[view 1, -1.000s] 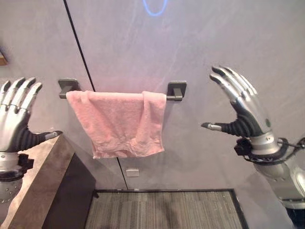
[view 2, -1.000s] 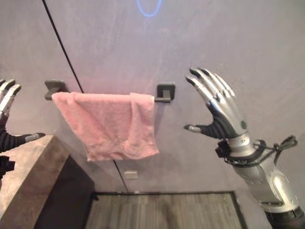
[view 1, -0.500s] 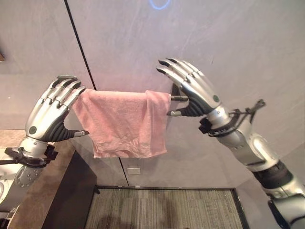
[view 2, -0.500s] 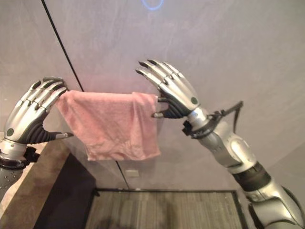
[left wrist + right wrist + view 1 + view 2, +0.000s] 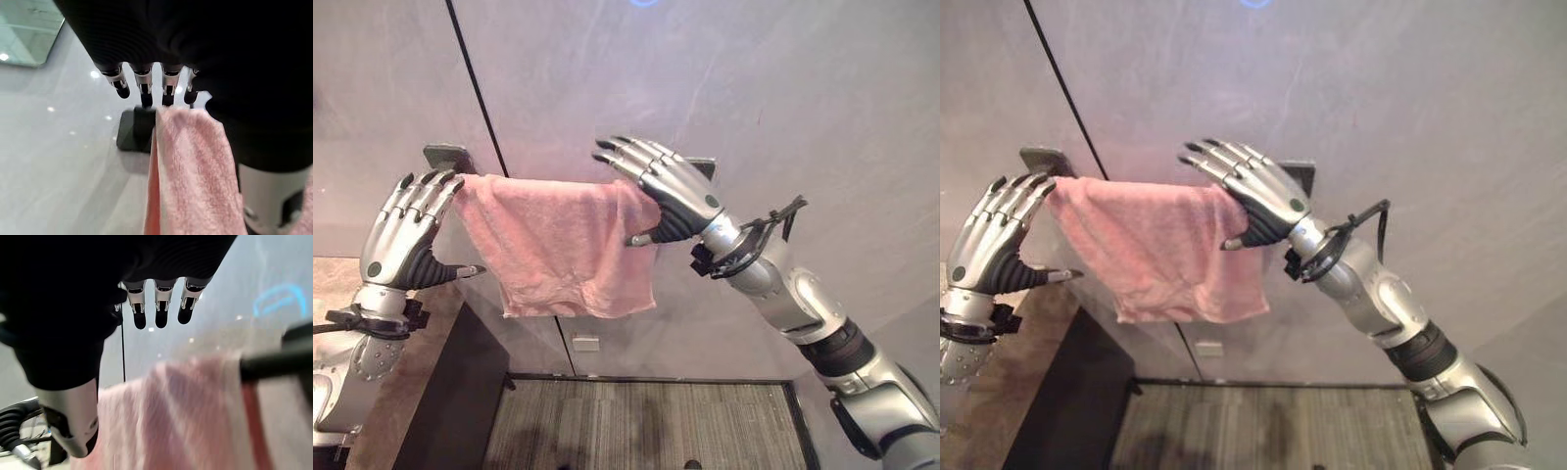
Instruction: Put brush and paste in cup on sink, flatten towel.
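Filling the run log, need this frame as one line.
phase: towel flattening | left robot hand: open, at towel's left end | right robot hand: open, over right end | towel: draped over rail

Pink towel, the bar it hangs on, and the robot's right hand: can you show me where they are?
towel (image 5: 553,245), left eye view, middle of the hanging cloth.
bar (image 5: 274,363), right wrist view, bare dark rod beside the cloth.
right hand (image 5: 680,196), left eye view, back of the hand.
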Robot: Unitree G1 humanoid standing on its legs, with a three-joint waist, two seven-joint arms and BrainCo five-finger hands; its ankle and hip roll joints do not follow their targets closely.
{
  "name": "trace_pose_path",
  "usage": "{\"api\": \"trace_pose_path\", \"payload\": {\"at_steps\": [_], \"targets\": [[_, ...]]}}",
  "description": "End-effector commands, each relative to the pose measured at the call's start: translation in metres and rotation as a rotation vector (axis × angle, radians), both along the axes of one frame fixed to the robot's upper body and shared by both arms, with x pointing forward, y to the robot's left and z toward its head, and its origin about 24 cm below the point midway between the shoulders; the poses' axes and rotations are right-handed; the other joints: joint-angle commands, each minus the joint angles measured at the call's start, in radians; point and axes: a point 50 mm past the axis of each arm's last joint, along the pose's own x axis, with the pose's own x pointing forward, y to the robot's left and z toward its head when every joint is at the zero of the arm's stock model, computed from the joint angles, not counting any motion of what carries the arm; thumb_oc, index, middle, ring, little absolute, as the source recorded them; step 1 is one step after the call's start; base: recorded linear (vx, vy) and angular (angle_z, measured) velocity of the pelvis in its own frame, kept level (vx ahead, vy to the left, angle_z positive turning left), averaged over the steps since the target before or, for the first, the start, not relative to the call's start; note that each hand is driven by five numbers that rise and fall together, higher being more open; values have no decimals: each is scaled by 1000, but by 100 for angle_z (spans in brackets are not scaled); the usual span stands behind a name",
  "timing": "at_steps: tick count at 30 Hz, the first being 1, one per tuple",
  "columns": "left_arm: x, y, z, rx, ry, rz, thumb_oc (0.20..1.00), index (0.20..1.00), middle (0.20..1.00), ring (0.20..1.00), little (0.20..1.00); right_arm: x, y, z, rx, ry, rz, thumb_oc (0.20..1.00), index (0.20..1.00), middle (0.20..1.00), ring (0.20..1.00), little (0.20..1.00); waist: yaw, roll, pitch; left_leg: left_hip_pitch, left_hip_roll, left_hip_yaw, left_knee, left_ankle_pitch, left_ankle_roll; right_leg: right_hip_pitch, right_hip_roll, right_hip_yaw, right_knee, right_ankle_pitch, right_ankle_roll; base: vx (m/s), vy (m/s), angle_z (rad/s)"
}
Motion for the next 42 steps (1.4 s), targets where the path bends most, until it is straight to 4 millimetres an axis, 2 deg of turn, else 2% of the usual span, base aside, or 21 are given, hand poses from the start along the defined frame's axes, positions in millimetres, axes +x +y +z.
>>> {"api": "trace_pose_path", "payload": {"at_steps": [1,5,7,15,20,27,37,42], "targets": [[14,-5,15,-13,-41,-31,1000,1000,1000,1000,1000,-1,8,19,13,-66,24,1000,1000,1000,1000,1000,12,-21,13,4,-3,-24,6,-27,19,39,-55,-15,0,22,38,0,0,0],[21,-8,5,-42,-15,-34,1000,1000,1000,1000,1000,9,13,0,-24,-6,2,1000,1000,1000,1000,1000,11,-19,14,5,-6,-26,6,-29,21,40,-57,-15,0,22,40,0,0,0],[26,-9,4,-54,-19,-35,1000,1000,1000,1000,1000,14,18,-4,-45,-4,-13,1000,1000,1000,1000,1000,10,-19,14,4,-9,-26,6,-30,22,38,-60,-16,0,24,42,0,0,0],[39,-18,4,14,22,-65,1000,1000,1000,1000,1000,16,19,-3,-78,-36,-20,1000,1000,1000,1000,1000,-7,-23,20,-3,-18,-23,6,-34,26,31,-67,-16,1,40,48,0,0,0],[37,-16,-1,77,118,-67,1000,1000,1000,1000,1000,13,12,-3,-104,-46,-36,1000,1000,1000,1000,1000,-15,-18,22,1,-21,-14,6,-37,30,30,-72,-13,2,48,52,0,0,0],[26,3,-8,100,227,-8,1000,1000,1000,1000,1000,15,-1,-7,-94,-51,-85,1000,1000,1000,1000,1000,-17,-10,17,26,-24,18,6,-44,31,29,-76,2,2,56,59,11,18,-10],[20,7,-3,126,221,29,1000,1000,1000,1000,1000,25,-22,-3,-54,-42,-186,1000,1000,1000,1000,1000,-16,-7,11,48,-22,36,6,-51,32,37,-72,6,3,47,57,10,-3,-7],[18,10,-5,137,238,43,1000,1000,1000,1000,1000,26,-22,-2,-46,-44,-192,1000,1000,1000,1000,1000,-11,-5,14,54,-20,41,6,-53,31,38,-71,9,3,46,56,10,-7,-7]]}}
